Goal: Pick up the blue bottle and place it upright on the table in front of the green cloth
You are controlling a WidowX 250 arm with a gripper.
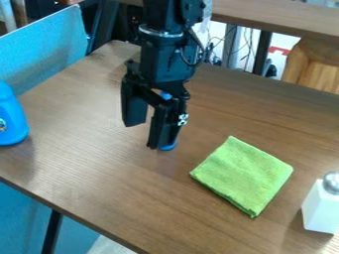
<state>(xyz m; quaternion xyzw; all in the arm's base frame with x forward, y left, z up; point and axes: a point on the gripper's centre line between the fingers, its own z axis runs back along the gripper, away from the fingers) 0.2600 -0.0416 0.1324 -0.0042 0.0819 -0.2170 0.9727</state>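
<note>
End effector [147, 135] spread, over far part of tabletop [99, 163]. Blue object [168, 147] partly hidden behind one finger; contact unclear. Careful work means centring fingers around object before squeezing, clear of green cloth [244, 174] at right.

Counted by kind, the frame contains one robot arm [165, 54], upper centre, with one gripper [146, 135] bearing two fingers [135, 108]; one folded green cloth [242, 176], right of centre; one blue bottle [10, 119], left edge; one white container [321, 211] with a single metallic top [331, 182], lower right; at least one mostly hidden blue object [168, 147], near centre; and two brown tabletops, one large [99, 173], one along the upper right [265, 17].
</note>
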